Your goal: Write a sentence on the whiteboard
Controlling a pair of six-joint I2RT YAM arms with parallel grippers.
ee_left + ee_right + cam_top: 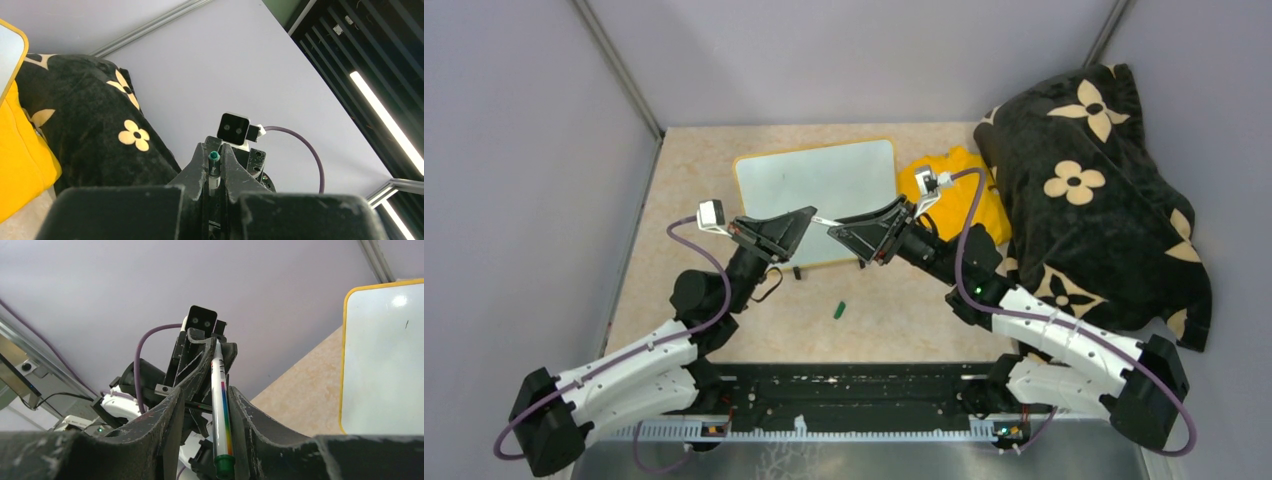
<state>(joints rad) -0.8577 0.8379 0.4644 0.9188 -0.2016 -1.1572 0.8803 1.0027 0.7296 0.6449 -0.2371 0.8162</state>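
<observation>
**Marker [821, 220] bridged between both grippers above the whiteboard [824, 180]**

We see the two arms meeting tip to tip near the middle of the table [904, 300], with the marker spanning from one to the other. The left gripper [214, 150] is clamped tight on one end, and a green tip pokes out just past its fingertips. The right gripper [205, 395] has its jaws partly apart around the other end. There the rainbow-striped barrel leans on one finger and we see a gap on the other side, so it is not squeezing the pen.

The whiteboard lies flat on the table. Most of it is beyond the grippers, and its near edge sits under them, so the marker is held above the near part of the board and clear of its glossy surface. A small green cap [839, 310] lies on the table nearer the arm bases, well apart from the board. A yellow cloth [959, 175] sits just beside the board's right edge, against a black flowered blanket [1094, 200].
</observation>
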